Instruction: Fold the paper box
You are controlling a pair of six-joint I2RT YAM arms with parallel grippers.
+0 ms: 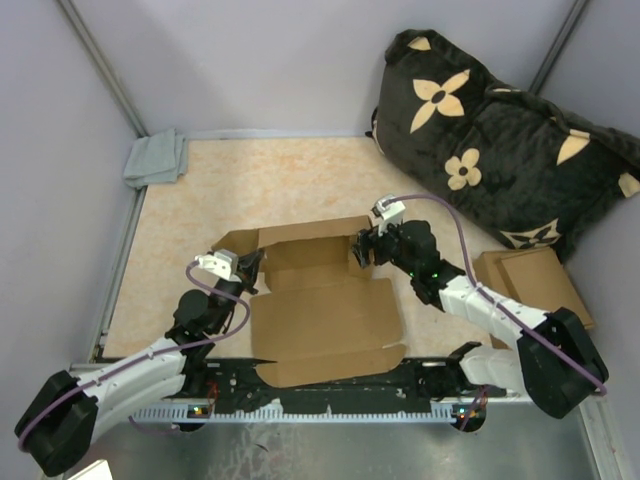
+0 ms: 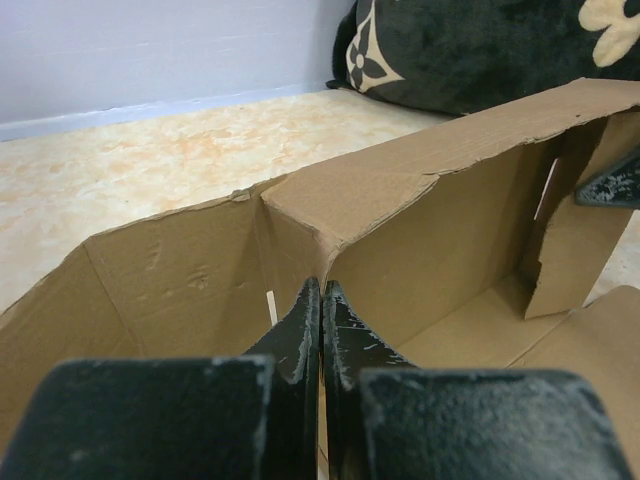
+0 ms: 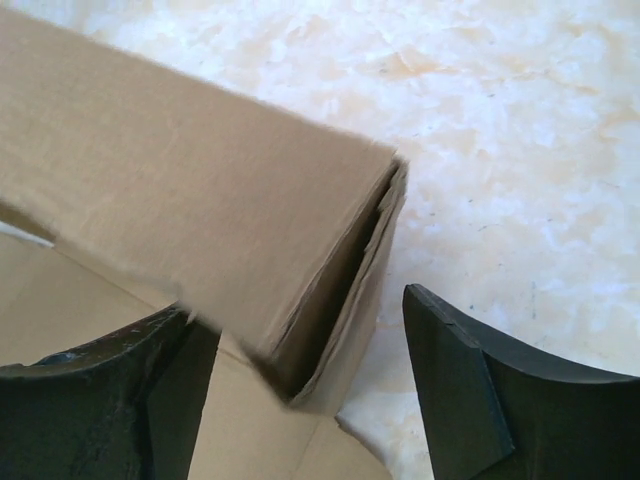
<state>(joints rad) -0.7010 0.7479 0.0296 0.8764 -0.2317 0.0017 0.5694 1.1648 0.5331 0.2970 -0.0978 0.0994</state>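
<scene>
Mottled beige surface [image 1: 200, 200], centre: plain brown die-cut cardboard mailer box [image 1: 320, 310], half-folded.
Back wall raised, front panel flat; left hand [image 1: 250, 268] clenched at left corner; right hand [image 1: 360, 250] released, straddling right corner.

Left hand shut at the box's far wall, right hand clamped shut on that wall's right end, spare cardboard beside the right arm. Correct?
Not the right hand: the right wrist view shows it open, fingers wide apart astride the paper box corner. The left hand is shut at the far wall, and spare cardboard lies beside the right arm.
</scene>
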